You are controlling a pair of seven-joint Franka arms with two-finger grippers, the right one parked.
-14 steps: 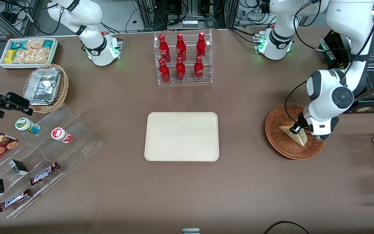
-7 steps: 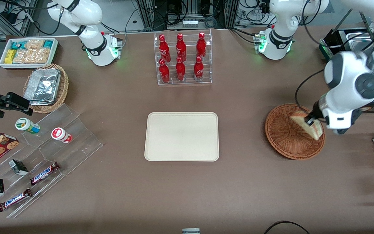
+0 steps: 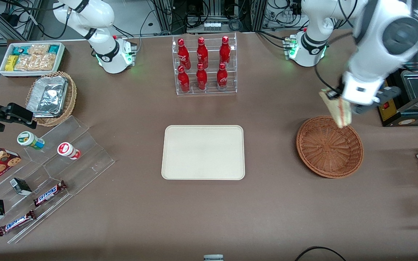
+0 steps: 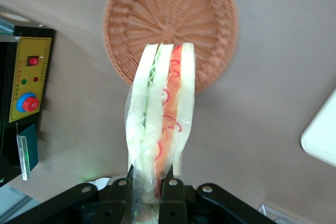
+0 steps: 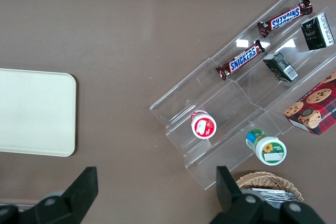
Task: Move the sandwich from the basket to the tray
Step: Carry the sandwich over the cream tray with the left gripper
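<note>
My left gripper (image 3: 340,101) is shut on the sandwich (image 3: 336,107), a wrapped wedge of white bread with red and green filling, and holds it in the air above the edge of the basket farthest from the front camera. In the left wrist view the sandwich (image 4: 161,119) hangs between the two black fingers (image 4: 170,190) of the gripper (image 4: 148,190). The reddish-brown wicker basket (image 3: 329,146) stands empty on the table; it also shows in the left wrist view (image 4: 170,22). The cream tray (image 3: 203,152) lies empty at the table's middle, and its corner shows in the left wrist view (image 4: 321,135).
A clear rack of red bottles (image 3: 204,65) stands farther from the front camera than the tray. A black box with a red button (image 3: 386,106) sits beside the basket. A tan basket with foil containers (image 3: 51,97), a snack bin (image 3: 31,58) and a clear stand (image 3: 45,174) lie toward the parked arm's end.
My gripper has lifted the sandwich out of the basket and carried it up and away from the front camera. The basket is now empty.
</note>
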